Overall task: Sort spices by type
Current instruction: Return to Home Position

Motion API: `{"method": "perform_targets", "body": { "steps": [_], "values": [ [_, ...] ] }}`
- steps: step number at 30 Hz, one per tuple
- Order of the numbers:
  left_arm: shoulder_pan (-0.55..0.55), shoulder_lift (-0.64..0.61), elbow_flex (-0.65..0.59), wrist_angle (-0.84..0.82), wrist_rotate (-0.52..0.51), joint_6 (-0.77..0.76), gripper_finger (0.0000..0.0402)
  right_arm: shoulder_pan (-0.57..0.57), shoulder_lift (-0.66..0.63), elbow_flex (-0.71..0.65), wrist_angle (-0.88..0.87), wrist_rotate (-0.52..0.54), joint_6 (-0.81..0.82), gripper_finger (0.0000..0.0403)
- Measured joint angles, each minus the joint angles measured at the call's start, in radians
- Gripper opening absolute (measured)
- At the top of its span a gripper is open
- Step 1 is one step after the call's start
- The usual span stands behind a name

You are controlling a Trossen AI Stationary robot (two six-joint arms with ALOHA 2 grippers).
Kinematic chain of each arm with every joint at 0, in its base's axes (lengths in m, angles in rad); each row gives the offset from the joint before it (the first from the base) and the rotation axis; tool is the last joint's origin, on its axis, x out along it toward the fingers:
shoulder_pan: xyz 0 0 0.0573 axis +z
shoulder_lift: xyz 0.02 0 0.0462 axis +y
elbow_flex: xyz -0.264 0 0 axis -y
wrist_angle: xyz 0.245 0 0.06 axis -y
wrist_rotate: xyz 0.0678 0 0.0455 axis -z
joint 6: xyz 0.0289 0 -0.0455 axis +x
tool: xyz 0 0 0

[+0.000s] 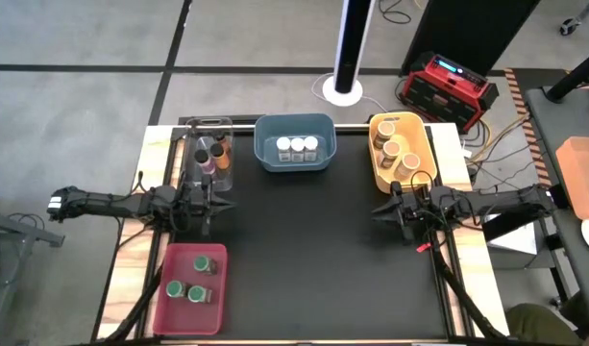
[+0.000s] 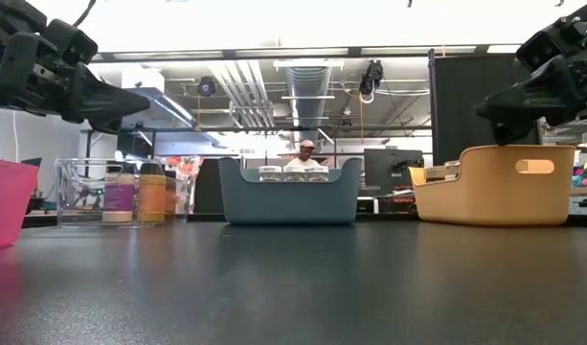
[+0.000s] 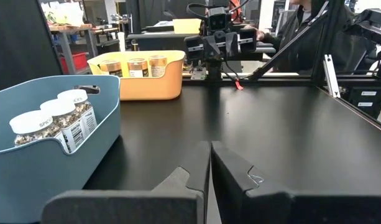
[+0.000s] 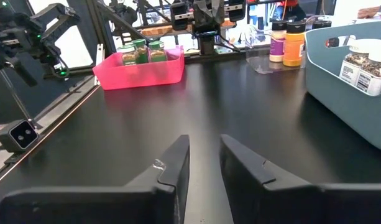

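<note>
White-lidded spices (image 1: 297, 146) sit in the far blue bin (image 1: 263, 135), tan ones (image 1: 392, 147) in the yellow bin (image 1: 427, 154), green ones (image 1: 188, 290) in the near pink bin (image 1: 161, 306), dark ones (image 1: 217, 150) in the clear bin (image 1: 193, 130). Left hand (image 1: 214, 204) is together, right hand (image 1: 382, 211) slightly apart, at the table's (image 1: 313, 250) sides.

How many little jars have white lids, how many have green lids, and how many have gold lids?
White-lid jars: 3
Green-lid jars: 3
Gold-lid jars: 3
Total: 9
</note>
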Motion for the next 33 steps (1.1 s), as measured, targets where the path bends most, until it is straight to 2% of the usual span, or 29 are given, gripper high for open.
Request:
{"method": "perform_targets", "body": {
  "steps": [9,24,33],
  "values": [
    [0.000,0.000,0.000,0.000,0.000,0.000,0.0000,0.000,0.000,0.000,0.000,0.000,0.000,0.0064],
    [0.000,0.000,0.000,0.000,0.000,0.000,0.0000,0.000,0.000,0.000,0.000,0.000,0.000,0.0090],
    [0.000,0.000,0.000,0.000,0.000,0.000,0.0000,0.000,0.000,0.000,0.000,0.000,0.000,0.0080]
  ]
}}
